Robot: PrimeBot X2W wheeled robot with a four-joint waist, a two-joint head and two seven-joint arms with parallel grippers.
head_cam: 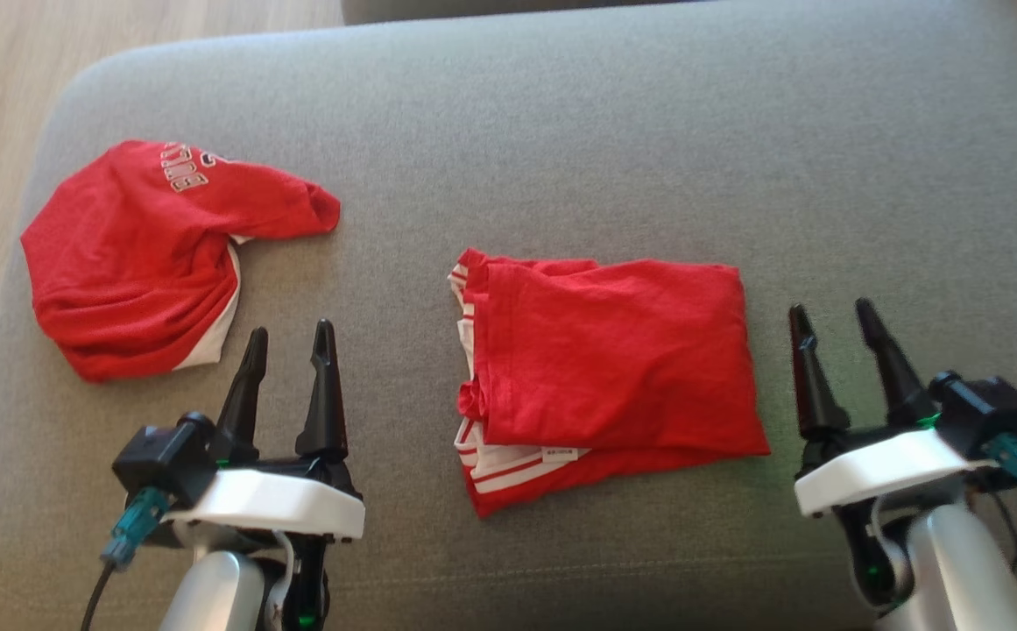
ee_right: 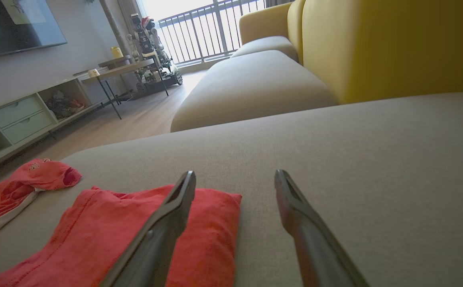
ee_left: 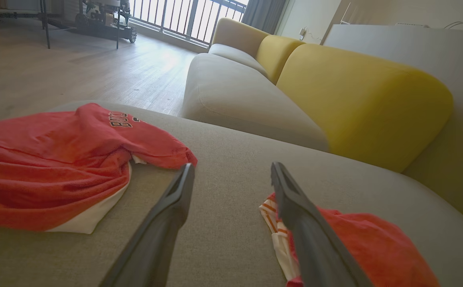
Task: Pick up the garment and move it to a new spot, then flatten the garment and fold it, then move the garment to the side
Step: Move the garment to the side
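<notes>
Garment point(head_cam: 613, 359) lies folded on the sofa point(head_cam: 561, 131) between our left fingers point(head_cam: 324, 386) and right fingers point(head_cam: 810, 377), both pairs spread and empty, so we judge only the move aside remains, with a crumpled shirt point(head_cam: 131, 263) at left.

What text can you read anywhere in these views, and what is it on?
"BOS": probable start of the block lettering on the crumpled red garment; it lies upside down in the head view and the rest is folded under.
Too small to read: the white tag at the near edge of the folded red garment.
Too blurred to read: the lines of text on the wall screen.
</notes>
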